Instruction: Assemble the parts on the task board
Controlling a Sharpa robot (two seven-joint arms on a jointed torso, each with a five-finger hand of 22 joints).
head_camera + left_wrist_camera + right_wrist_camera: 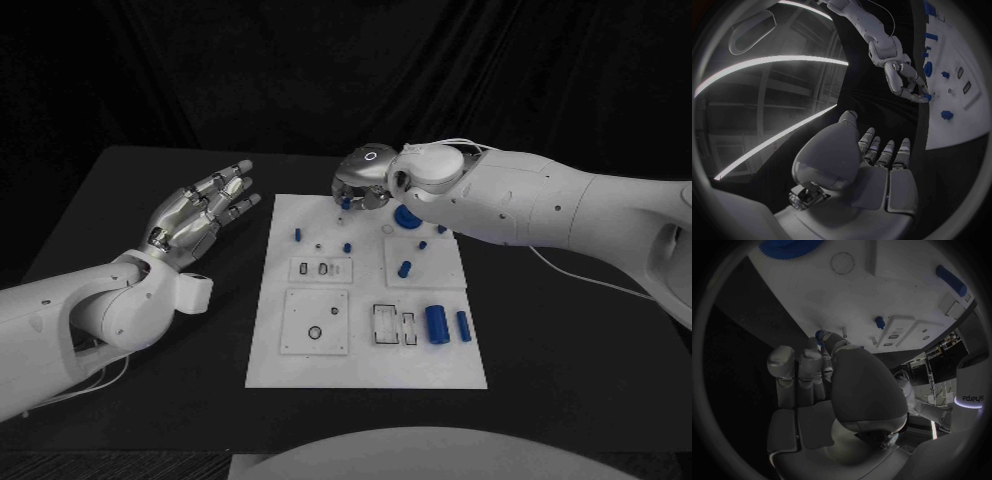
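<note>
Black table [173, 400] across the whole frame, dark matte top, its far edge running along at twelve o'clock against a black curtain. Dead centre sits the white task board [368, 375], lying flat, long side running from twelve to six. Bare dark surface shows at nine o'clock and again at three o'clock of the board, with a thin cable [599, 280] trailing over the tabletop on that three o'clock side. The board's near edge stops short of the table's front.
</note>
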